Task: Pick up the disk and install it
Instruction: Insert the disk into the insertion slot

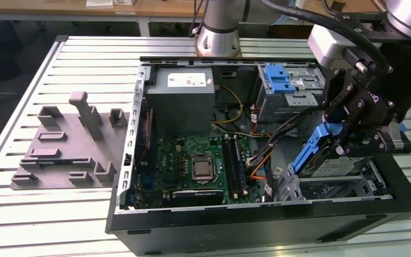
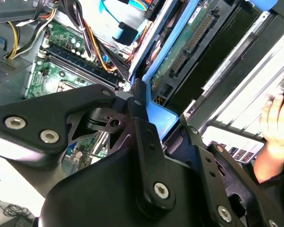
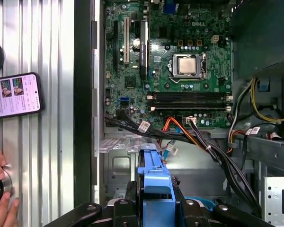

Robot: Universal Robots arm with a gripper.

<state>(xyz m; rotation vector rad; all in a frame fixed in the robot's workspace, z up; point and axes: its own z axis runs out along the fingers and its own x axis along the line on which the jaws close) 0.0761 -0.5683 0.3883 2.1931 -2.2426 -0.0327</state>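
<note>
The jaws are pinched on the disk, gripping the blue caddy frame from both sides; in the first wrist view the caddy end sits between the fingers. The disk is tilted, with its lower end at the metal drive cage directly below the jaws. Whether the two touch cannot be told.

The cage occupies one corner of the open computer case. The case also contains:
- a cable bundle just beside the jaws;
- the motherboard, farther off;
- the grey power supply at the end far from the jaws, and a blue latch nearer to them.

The case lies on the slatted worktop. Well apart from the jaws, the worktop carries a grey fixture plate, a phone and a person's hand.
</note>
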